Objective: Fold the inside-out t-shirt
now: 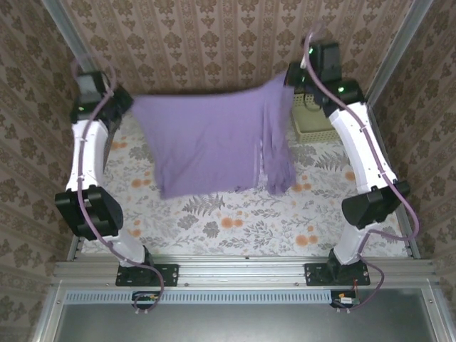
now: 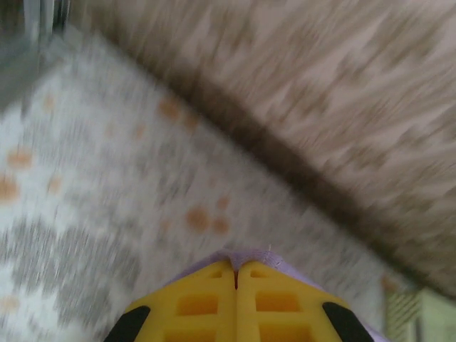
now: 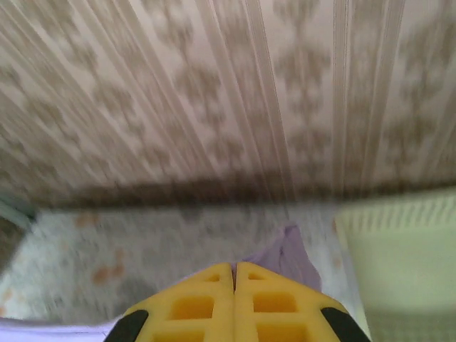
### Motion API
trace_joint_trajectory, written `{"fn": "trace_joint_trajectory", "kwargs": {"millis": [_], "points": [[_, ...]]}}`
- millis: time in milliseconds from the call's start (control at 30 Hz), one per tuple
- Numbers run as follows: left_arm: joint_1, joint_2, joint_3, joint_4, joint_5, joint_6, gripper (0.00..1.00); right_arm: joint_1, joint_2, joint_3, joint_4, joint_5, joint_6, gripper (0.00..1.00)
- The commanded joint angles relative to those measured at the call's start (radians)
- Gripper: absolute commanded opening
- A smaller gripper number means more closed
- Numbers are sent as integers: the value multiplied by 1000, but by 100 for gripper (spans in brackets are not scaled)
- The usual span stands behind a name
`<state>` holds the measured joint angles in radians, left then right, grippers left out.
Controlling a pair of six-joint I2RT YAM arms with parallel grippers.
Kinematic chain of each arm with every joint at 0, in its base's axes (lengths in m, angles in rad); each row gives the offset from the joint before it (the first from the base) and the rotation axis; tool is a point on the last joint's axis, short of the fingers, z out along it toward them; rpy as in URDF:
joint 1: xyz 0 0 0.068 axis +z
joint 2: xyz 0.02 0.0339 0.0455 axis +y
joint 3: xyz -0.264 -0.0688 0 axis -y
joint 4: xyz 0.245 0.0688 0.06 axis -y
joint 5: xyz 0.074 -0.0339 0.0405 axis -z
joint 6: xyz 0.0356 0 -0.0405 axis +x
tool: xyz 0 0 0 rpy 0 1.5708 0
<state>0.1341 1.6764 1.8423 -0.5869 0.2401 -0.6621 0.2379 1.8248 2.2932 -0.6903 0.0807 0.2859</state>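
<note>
The lavender t-shirt [image 1: 214, 142] hangs in the air, stretched between my two grippers above the floral tabletop [image 1: 235, 224]. My left gripper [image 1: 127, 100] is shut on its left upper corner; a purple hem [image 2: 249, 258] peeks past the yellow fingers [image 2: 203, 303]. Over at the right upper corner my right gripper [image 1: 292, 75] is shut on the cloth, where bunched folds [image 1: 279, 153] dangle down. Purple fabric [image 3: 288, 253] shows beyond the right yellow fingers [image 3: 267, 303]. The shirt's lower edge hangs near the table.
A pale green mesh basket [image 1: 313, 117] stands at the back right by the wall, also seen as the basket [image 3: 399, 263] close to the right gripper. Patterned walls enclose the table on three sides. A metal rail [image 1: 242, 269] runs along the near edge.
</note>
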Motion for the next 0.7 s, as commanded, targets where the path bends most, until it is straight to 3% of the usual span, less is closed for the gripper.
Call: {"fn": "trace_joint_trajectory", "kwargs": {"millis": [0, 100, 200, 300, 400, 500, 667], "points": [[54, -38, 241, 28, 27, 19, 0, -10, 49, 315, -21, 50, -60, 0], [96, -83, 318, 63, 31, 31, 0, -10, 88, 477, -17, 20, -70, 0], [132, -167, 269, 83, 29, 49, 0, -7, 49, 450, 25, -24, -77, 0], [145, -278, 98, 126, 30, 74, 0, -3, -3, 352, 17, -49, -81, 0], [147, -404, -142, 161, 28, 87, 0, 15, -94, 108, 45, -101, -100, 0], [148, -547, -441, 206, 24, 52, 0, 45, -227, -261, 123, -122, -99, 0], [136, -755, -916, 236, 135, -24, 0, 58, -501, -909, 293, -162, 20, 0]]}}
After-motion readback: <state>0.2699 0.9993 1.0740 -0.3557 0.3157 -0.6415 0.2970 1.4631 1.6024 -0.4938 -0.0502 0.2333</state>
